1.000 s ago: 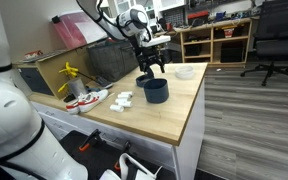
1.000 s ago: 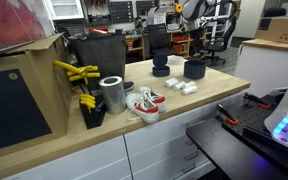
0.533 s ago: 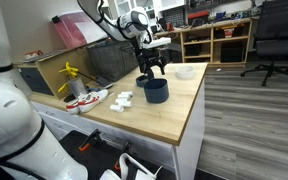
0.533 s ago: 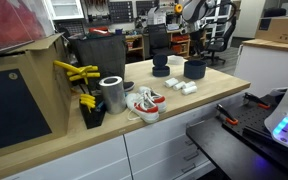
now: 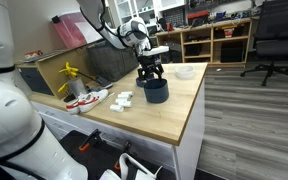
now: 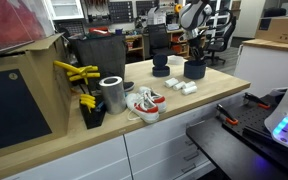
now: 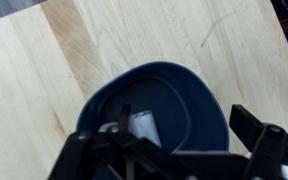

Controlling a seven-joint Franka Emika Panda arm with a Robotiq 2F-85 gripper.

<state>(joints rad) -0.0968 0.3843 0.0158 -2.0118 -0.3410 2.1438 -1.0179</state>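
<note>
A dark blue bowl [image 5: 156, 91] [image 6: 195, 70] stands on the wooden worktop [image 5: 169, 120]. My gripper [image 5: 151, 72] [image 6: 195, 55] hangs just above its rim, fingers pointing down. In the wrist view the bowl [image 7: 199, 95] fills the lower middle of the picture, and a small white object [image 7: 142, 125] lies inside it. The gripper [image 7: 169, 150] is open; its black fingers straddle the bowl's rim, one on each side, with nothing between them. I cannot tell whether the fingers touch the rim.
A smaller dark container [image 5: 144, 78] [image 6: 161, 66] sits just beside the bowl. Small white pieces [image 5: 124, 99] [image 6: 179, 87], a pair of shoes [image 5: 87, 99] [image 6: 144, 102], a metal can [image 6: 112, 94] and yellow tools [image 6: 79, 75] lie further along. A white bowl [image 5: 185, 72] is near the far edge.
The gripper has come down closer to the blue bowl, still open. Nothing on the worktop has moved.
</note>
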